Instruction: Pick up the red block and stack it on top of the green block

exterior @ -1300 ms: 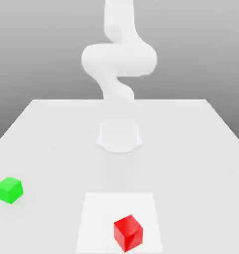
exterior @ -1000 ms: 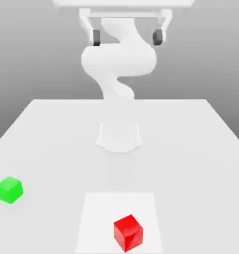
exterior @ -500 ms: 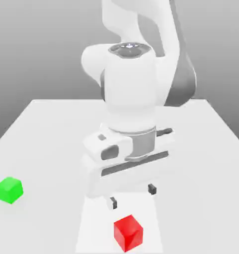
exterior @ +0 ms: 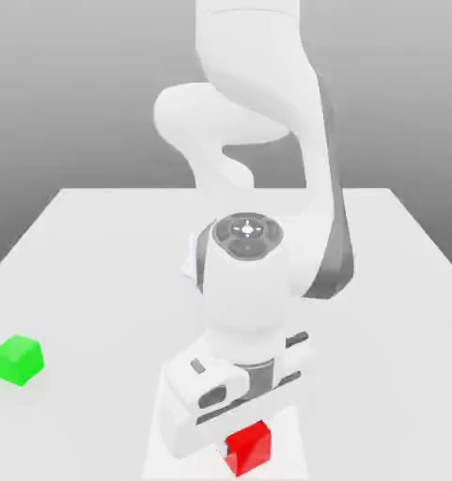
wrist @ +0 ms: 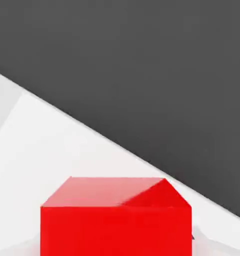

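The red block lies on the table near the front edge, on a lighter square patch; its upper left part is covered by my hand. My gripper has come straight down over it and is shut on the red block, which still rests on the table. In the hand view the red block sits very close, square to the camera. The green block stands alone on the table at the exterior view's left, well apart from the hand.
The white table stretches back to the arm's base at its middle. The arm's bulk rises over the table's centre. A lighter square patch marks the front middle.
The hand has dropped from above the table down onto the red block, and the gripper went from open to shut. Neither block has moved.
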`<state>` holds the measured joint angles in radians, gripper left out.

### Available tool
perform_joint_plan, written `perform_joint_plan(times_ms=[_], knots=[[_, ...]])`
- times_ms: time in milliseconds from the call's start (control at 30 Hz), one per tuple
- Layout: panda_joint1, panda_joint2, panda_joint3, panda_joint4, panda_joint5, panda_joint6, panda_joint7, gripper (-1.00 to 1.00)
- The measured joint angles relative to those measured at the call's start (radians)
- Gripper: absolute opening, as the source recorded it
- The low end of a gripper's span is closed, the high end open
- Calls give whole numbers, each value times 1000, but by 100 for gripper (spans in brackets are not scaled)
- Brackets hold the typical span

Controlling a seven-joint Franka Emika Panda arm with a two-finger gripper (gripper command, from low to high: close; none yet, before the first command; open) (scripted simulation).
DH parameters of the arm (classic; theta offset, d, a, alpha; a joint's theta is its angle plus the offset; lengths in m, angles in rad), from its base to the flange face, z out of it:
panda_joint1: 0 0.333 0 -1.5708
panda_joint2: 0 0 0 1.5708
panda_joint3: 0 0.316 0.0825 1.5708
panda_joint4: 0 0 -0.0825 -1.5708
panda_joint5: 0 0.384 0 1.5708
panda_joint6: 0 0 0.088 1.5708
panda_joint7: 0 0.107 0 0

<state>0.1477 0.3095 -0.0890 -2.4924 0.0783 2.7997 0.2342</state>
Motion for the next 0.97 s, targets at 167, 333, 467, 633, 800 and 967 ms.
perform_joint_plan(times_ms=[167, 333, 467, 633, 800, 967], knots=[[-40, -135, -58, -28, -37, -107, -47, -100], [-200, -193, -177, -55, -50, -135, -262, -100], [-370, -235, -269, -77, -55, -156, -445, -100], [-542, -259, -332, -99, -37, -162, -658, -100], [-565, -147, -287, -93, 77, -65, -761, -100], [-595, -78, -244, -90, 146, -7, -811, 100]])
